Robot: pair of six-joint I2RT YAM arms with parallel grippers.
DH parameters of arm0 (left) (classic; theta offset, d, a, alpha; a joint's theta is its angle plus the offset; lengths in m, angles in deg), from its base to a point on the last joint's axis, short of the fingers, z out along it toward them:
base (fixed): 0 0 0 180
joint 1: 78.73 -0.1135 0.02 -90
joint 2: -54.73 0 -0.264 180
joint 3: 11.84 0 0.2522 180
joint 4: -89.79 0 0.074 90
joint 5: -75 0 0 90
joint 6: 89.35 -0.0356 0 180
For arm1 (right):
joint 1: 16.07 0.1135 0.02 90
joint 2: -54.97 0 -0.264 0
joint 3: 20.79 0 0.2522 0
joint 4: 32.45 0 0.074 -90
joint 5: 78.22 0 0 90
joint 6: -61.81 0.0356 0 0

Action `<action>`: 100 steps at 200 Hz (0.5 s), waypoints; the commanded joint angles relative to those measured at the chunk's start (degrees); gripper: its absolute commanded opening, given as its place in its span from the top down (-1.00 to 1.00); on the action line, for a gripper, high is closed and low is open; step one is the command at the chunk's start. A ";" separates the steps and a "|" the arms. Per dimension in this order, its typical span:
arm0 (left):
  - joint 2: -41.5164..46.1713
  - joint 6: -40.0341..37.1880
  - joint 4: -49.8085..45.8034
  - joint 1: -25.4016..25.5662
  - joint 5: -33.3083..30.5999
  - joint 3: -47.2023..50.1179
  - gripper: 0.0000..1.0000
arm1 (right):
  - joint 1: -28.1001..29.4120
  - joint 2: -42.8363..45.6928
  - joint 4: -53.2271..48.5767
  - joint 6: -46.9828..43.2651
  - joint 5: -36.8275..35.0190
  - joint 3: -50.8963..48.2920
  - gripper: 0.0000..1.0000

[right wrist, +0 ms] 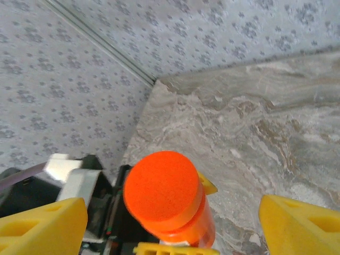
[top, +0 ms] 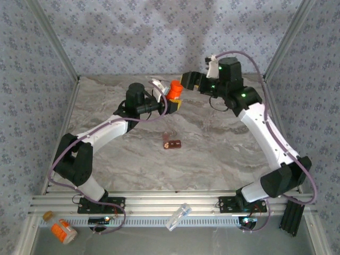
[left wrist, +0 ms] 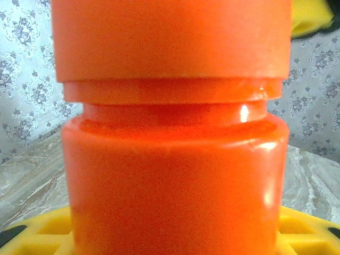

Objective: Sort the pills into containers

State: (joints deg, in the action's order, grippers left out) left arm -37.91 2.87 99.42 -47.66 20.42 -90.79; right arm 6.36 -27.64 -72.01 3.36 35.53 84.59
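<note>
My left gripper (top: 172,102) is shut on an orange bottle (top: 175,91) and holds it upright above the back of the table. The bottle's body (left wrist: 175,186) and orange cap (left wrist: 170,37) show very close in the left wrist view, with yellow fingers (left wrist: 37,234) low at its sides. My right gripper (right wrist: 171,227) is open; its yellow fingertips (right wrist: 42,226) stand wide on either side of the cap (right wrist: 162,191), not touching it. The container (top: 171,143), a small dark red-brown box, lies mid-table. The pills are hidden.
A clear bottle with an orange label (top: 62,231) lies on the near ledge at the left, and a clear plastic tube (top: 178,217) lies on the rail between the arm bases. Patterned walls (top: 32,79) close in the marble table (top: 223,154) on three sides.
</note>
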 commanded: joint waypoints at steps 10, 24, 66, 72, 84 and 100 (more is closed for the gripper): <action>2.04 1.07 2.03 -1.14 6.52 -2.30 1.00 | -4.14 0.67 -2.71 -8.44 11.52 1.25 -0.70; 1.60 2.00 1.45 -1.74 10.40 -3.39 1.00 | -5.03 -1.28 -6.15 -14.70 15.27 3.37 -0.69; 0.15 2.09 -2.94 -2.33 17.27 -6.80 1.00 | -4.88 -5.16 -14.01 -24.79 19.11 8.13 -0.71; 0.10 1.95 -3.45 -2.25 17.87 -7.16 1.00 | -4.87 -5.57 -14.38 -25.11 19.67 8.63 -0.71; -0.35 1.80 -4.53 -2.27 18.75 -7.83 1.00 | -4.69 -6.52 -14.70 -25.47 20.31 9.63 -0.72; -0.61 1.74 -5.45 -2.31 19.50 -8.26 1.00 | -4.25 -7.48 -14.98 -25.83 21.04 10.74 -0.72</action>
State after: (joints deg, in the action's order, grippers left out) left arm -38.02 4.75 95.64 -49.81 35.37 -96.72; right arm 1.49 -34.13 -84.29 -18.39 52.84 91.84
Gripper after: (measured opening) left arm 0.544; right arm 0.857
